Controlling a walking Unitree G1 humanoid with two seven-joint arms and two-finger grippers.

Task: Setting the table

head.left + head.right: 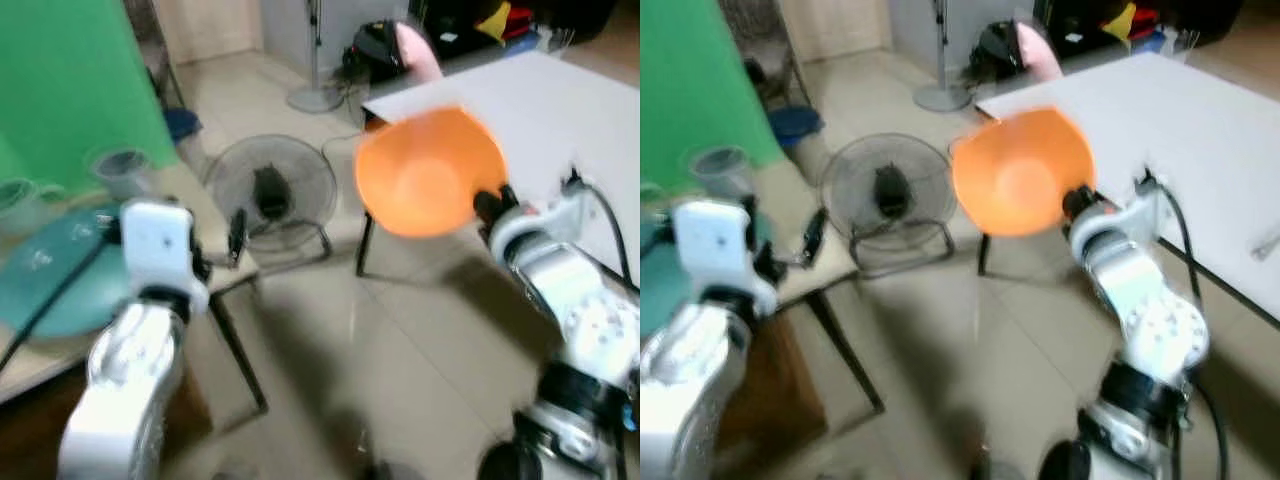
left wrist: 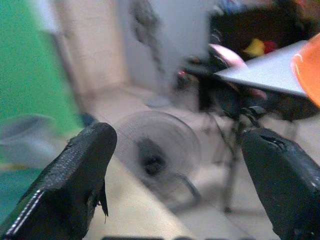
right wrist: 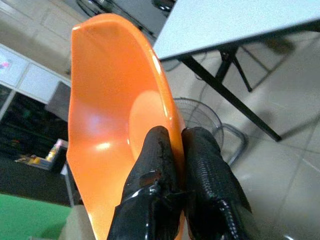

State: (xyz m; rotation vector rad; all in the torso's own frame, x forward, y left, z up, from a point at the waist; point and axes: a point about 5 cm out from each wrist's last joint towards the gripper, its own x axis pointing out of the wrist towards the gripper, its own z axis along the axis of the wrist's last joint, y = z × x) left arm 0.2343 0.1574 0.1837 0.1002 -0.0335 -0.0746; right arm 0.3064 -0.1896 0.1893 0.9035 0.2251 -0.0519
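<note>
The right gripper (image 3: 172,150) has its fingers (image 3: 152,175) clamped on the rim of an orange bowl (image 1: 428,172), holding it tilted in the air just off the near corner of the white counter (image 1: 560,110) and above the tiled floor. The left gripper (image 2: 177,185) hovers with fingers spread wide and empty, left of the bowl, facing a floor fan (image 1: 272,195). A teal plate (image 1: 60,270) and clear cups (image 1: 118,170) sit further left of the fan.
</note>
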